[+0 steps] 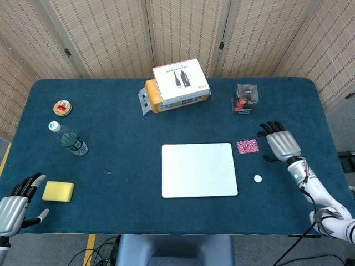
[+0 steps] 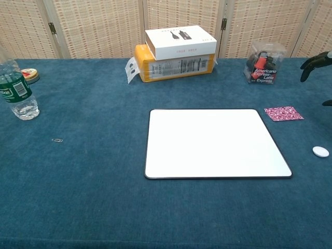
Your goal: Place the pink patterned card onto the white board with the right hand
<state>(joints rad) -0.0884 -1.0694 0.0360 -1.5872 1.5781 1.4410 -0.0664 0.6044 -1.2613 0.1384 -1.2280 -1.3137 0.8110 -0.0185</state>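
Fingers (image 1: 272,129) of the right hand (image 1: 281,142) were spread and held nothing, poised just beside the pink patterned card (image 1: 247,146). It lay flat on the worktop (image 1: 127,138) beside the white board (image 1: 199,169) (not touching). Reach seemed under way; next, a pinch on the thin card's edge.

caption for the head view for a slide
Right hand open beside the pink card, which lies right of the white board.
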